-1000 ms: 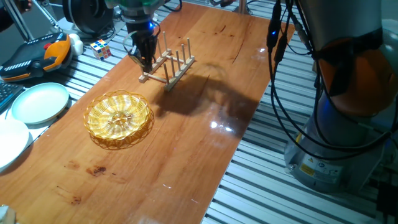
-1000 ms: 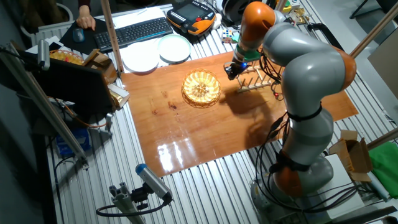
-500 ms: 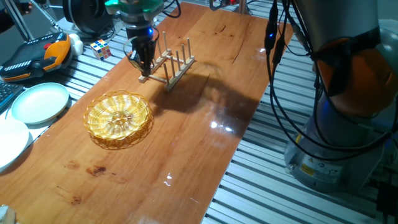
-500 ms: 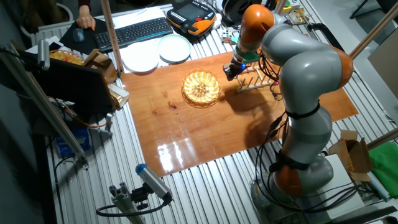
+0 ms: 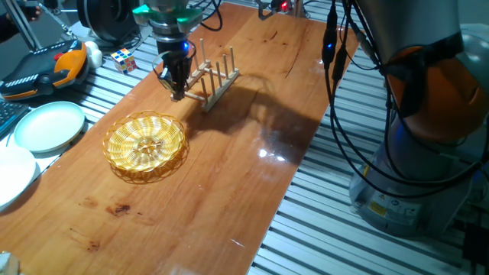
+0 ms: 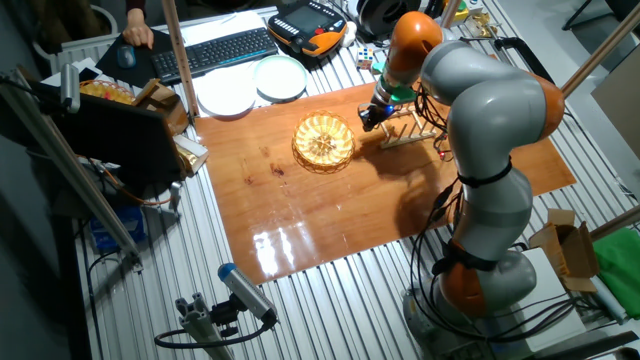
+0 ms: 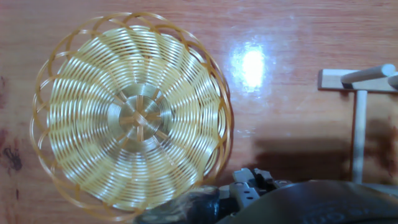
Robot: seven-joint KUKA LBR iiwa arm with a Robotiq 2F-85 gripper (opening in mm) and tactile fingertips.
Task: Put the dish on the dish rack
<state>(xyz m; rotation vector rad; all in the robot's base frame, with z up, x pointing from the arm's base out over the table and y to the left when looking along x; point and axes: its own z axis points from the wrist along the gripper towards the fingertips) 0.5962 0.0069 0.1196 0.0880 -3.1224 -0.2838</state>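
Note:
The dish (image 5: 146, 145) is a round golden-yellow wire basket lying flat on the wooden table, empty; it also shows in the other fixed view (image 6: 323, 141) and fills the left of the hand view (image 7: 132, 118). The dish rack (image 5: 207, 76), a small light wooden frame with upright pegs, stands just beyond it (image 6: 408, 127); one end shows in the hand view (image 7: 359, 99). My gripper (image 5: 177, 85) hangs over the rack's near end, between rack and dish, touching neither. Its fingers look drawn together with nothing held.
A pale green plate (image 5: 50, 126) and a white plate (image 5: 11, 174) lie on the slatted bench left of the table. A Rubik's cube (image 5: 124, 59) and an orange-black pendant (image 5: 42, 67) sit behind them. Cables (image 5: 336, 92) hang at the right.
My gripper has come down a little at the rack's near end. The dish and the rack have not moved.

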